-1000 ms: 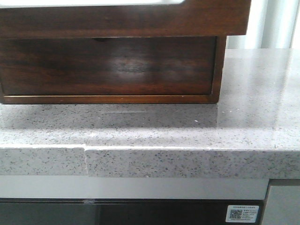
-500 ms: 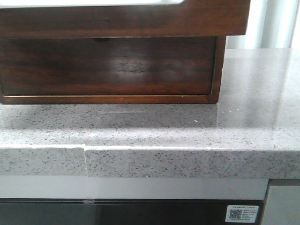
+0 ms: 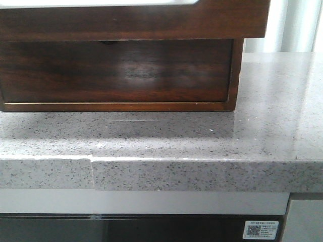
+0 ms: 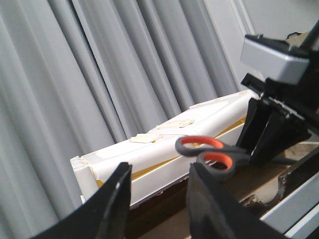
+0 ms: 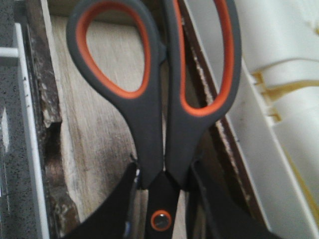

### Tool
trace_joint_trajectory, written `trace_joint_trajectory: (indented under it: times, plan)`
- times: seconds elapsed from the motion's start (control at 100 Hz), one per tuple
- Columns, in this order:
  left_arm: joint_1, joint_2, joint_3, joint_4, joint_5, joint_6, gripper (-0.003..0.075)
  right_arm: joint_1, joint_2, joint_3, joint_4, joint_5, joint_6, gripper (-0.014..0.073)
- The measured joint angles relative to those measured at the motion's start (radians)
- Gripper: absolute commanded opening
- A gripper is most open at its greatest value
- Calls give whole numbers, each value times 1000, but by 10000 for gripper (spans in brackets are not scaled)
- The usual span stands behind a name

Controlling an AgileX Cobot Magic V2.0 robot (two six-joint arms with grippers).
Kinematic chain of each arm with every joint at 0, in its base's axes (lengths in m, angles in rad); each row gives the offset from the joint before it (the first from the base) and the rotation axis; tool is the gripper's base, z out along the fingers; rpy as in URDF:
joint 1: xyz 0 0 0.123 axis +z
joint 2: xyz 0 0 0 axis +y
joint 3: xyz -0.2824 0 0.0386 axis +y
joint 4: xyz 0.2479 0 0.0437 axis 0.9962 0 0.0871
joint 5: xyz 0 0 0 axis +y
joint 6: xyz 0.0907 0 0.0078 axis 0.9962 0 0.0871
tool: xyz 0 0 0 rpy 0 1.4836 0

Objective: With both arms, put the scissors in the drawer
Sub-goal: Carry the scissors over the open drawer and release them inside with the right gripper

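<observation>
Grey pleated curtains hang behind the speckled stone worktop (image 3: 202,136), where a dark wooden box (image 3: 121,70) stands with its wide drawer (image 3: 151,20) pulled out above. The scissors (image 5: 154,89) are clenched in the right gripper (image 5: 160,199) at the pivot, handles outward, hanging over pale raw wood. Judged from this, they are light, stiff and smooth-sided, so a hold near the pivot should keep them from swinging. The left gripper (image 4: 154,199) is released and empty, near the scissors.
</observation>
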Motion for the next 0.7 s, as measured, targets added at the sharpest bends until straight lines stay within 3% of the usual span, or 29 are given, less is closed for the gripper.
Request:
trace_joint_trajectory:
  times: [0.28, 0.38, 0.52, 0.7]
  plan:
    - [0, 0, 0, 0, 0, 0, 242, 2, 71, -2, -22, -42, 0, -53]
    - [0, 0, 0, 0, 0, 0, 242, 2, 73, -2, -24, -46, 0, 47]
    - [0, 0, 0, 0, 2, 0, 242, 2, 75, -6, -28, -50, 0, 264]
    - [0, 0, 0, 0, 2, 0, 242, 2, 75, -10, -35, -59, -2, 302]
